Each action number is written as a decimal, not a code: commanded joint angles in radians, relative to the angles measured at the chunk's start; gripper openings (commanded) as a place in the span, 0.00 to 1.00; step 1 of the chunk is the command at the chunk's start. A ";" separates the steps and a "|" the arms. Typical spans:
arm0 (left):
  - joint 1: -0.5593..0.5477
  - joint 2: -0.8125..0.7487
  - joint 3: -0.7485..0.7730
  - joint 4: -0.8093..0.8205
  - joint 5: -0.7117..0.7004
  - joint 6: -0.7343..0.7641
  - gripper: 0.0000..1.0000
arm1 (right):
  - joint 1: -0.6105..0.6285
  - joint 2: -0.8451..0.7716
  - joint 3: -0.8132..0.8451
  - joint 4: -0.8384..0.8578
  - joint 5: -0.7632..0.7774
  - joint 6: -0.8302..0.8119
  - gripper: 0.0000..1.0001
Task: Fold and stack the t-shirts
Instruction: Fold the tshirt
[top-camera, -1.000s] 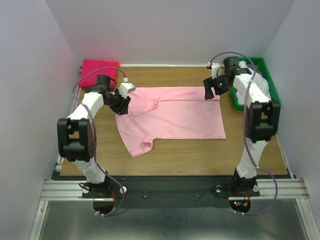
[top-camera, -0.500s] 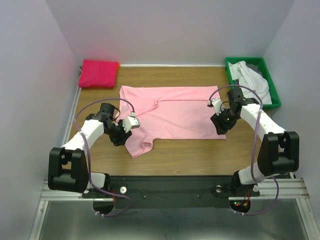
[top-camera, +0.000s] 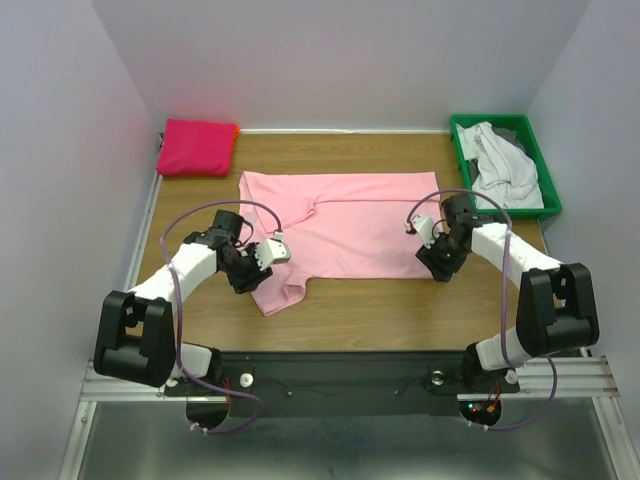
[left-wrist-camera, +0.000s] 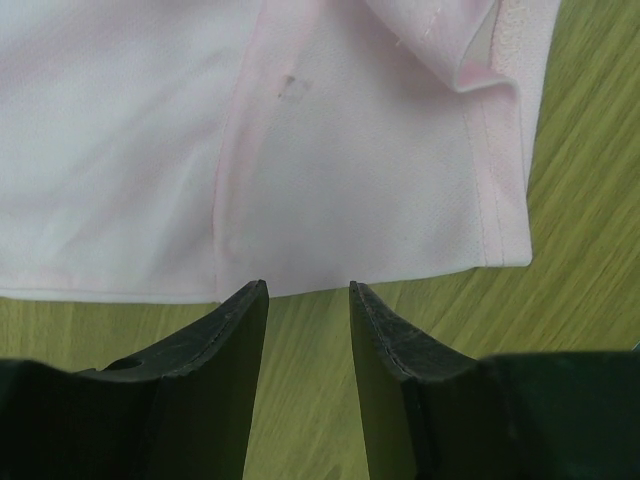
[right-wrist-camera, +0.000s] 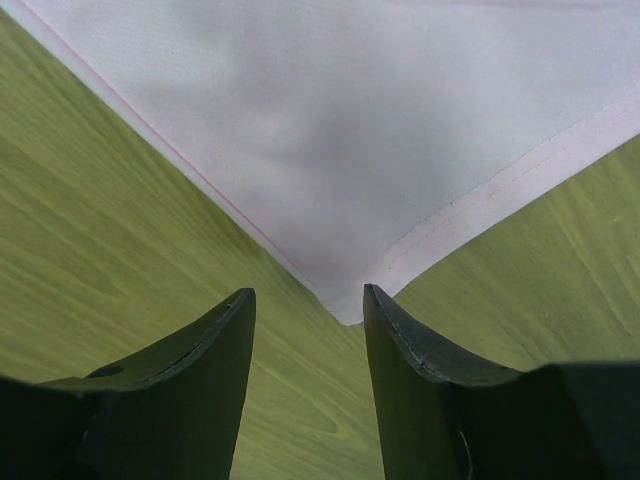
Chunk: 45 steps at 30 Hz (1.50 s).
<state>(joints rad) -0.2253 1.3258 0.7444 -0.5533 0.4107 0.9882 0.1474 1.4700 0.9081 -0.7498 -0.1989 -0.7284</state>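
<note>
A pink t-shirt (top-camera: 345, 225) lies spread flat on the wooden table (top-camera: 400, 300), its collar to the left. My left gripper (top-camera: 250, 275) is open and low at the shirt's near-left sleeve; in the left wrist view (left-wrist-camera: 300, 290) its tips sit just short of the sleeve hem (left-wrist-camera: 380, 160). My right gripper (top-camera: 437, 270) is open at the shirt's near-right corner; in the right wrist view (right-wrist-camera: 308, 300) that corner (right-wrist-camera: 345, 300) lies between the tips. A folded red shirt (top-camera: 197, 146) lies at the far left corner.
A green bin (top-camera: 540, 165) at the far right holds crumpled white and grey garments (top-camera: 500, 165). White walls enclose the table on three sides. A black rail (top-camera: 340, 370) runs along the near edge.
Both arms swung from the shirt's far edge down to its near side. The left gripper moved to the sleeve, the right to the near-right corner. The shirt's far edge now lies flat.
</note>
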 joint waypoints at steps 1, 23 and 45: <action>-0.029 -0.005 -0.016 0.007 0.013 -0.014 0.50 | 0.007 -0.028 -0.043 0.093 0.068 -0.040 0.53; -0.115 0.107 -0.117 0.127 -0.095 -0.065 0.45 | 0.015 0.023 -0.107 0.204 0.142 -0.049 0.01; -0.114 -0.255 0.073 -0.263 -0.027 -0.068 0.00 | 0.015 -0.235 -0.049 -0.023 0.165 -0.083 0.01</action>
<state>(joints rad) -0.3386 1.1038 0.7773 -0.7197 0.3595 0.9245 0.1524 1.2701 0.8066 -0.7136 -0.0582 -0.7864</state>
